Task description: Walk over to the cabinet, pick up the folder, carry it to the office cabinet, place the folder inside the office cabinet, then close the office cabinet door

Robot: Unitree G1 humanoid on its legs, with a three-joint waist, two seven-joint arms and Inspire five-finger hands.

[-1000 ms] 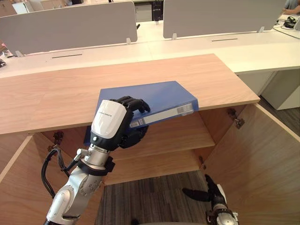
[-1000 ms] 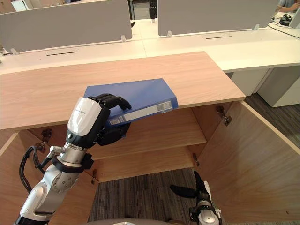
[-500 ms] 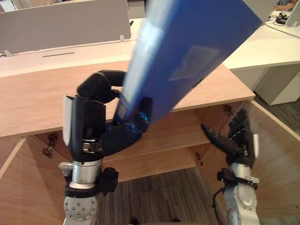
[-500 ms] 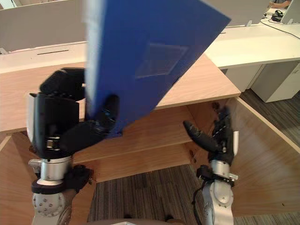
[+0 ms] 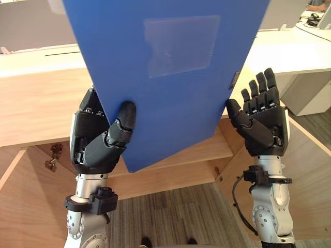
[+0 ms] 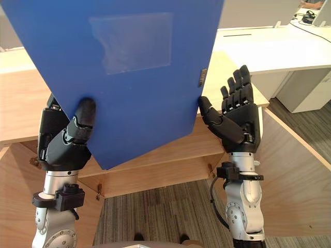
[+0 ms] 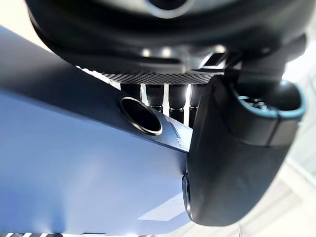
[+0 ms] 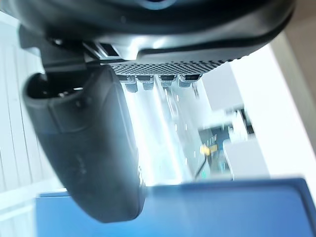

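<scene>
Well, in the left eye view the folder (image 5: 170,77) stands on end close before me, a little tilted, its broad blue face toward the camera and hiding much of the cabinet (image 5: 36,103) top behind it. My left hand (image 5: 95,142) is clamped on its lower corner at about 8 o'clock, thumb pressed on the front face, fingers gone round the back. My right hand (image 5: 264,124) is raised at about 4 o'clock of the folder, palm toward me, fingers straight and apart, holding nothing. Its thumb is just beside the folder's edge, and I cannot tell whether it touches. Under the folder I see a shelf (image 5: 217,150) in the open cabinet, the door (image 5: 310,170) swung out at 4 o'clock, and carpet (image 5: 170,217) at 6. The right eye view gives the same arrangement, with a white desk (image 6: 269,46) at 2 o'clock beyond the cabinet. In the left wrist view my thumb bears down on the blue cover, the fingers lie behind the spine, and a ring hole (image 7: 141,116) shows in that spine. In the right wrist view my fingers reach out straight, and the folder's blue edge lies just past my thumb.
</scene>
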